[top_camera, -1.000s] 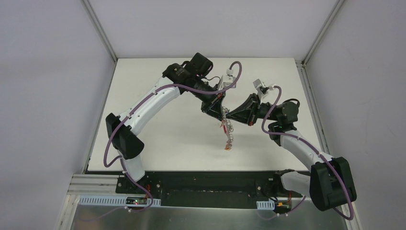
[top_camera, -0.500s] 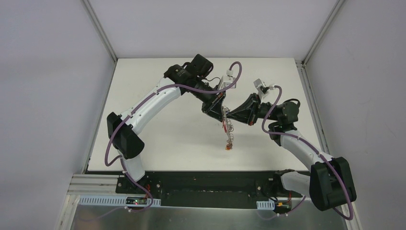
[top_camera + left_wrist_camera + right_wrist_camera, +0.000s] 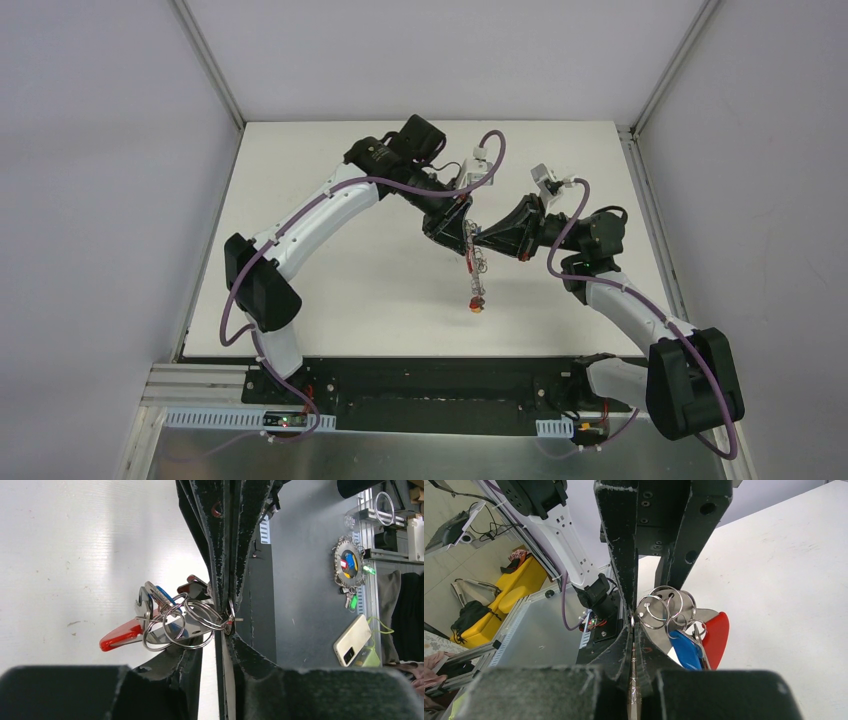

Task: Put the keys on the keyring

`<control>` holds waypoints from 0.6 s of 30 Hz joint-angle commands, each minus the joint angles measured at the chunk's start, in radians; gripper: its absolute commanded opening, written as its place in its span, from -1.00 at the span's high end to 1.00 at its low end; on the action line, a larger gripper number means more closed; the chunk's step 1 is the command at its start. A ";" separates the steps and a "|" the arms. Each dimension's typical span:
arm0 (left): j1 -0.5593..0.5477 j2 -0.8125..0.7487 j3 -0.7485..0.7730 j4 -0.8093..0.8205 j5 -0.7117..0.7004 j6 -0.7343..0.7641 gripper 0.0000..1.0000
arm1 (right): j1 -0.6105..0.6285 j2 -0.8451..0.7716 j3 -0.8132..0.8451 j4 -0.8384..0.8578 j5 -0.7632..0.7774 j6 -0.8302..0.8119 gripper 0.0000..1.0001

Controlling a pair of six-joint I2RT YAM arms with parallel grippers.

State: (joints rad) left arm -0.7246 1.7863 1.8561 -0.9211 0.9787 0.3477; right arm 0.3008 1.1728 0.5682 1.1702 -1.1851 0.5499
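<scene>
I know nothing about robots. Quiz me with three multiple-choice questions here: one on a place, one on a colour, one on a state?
1. Where is the keyring?
A flat in the far left corner
B hanging from the right pincer over the table
C on the floor

2. What colour is its thick curved band?
A green
B white
C red

3. How is the right pincer?
A shut on the keyring
B wide open
C folded away

Answers:
1 B, the top view shows it dangling below the pincer.
2 C, both wrist views show red.
3 A, its jaws are closed on the rings.
</scene>
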 commanded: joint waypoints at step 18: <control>0.017 -0.105 -0.101 0.159 0.069 -0.026 0.39 | 0.000 -0.002 0.027 0.028 0.010 -0.024 1.00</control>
State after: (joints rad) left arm -0.7120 1.7027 1.7767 -0.8127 0.9977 0.3439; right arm 0.3008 1.1728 0.5682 1.1477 -1.1854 0.5377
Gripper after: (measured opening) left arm 0.303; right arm 0.007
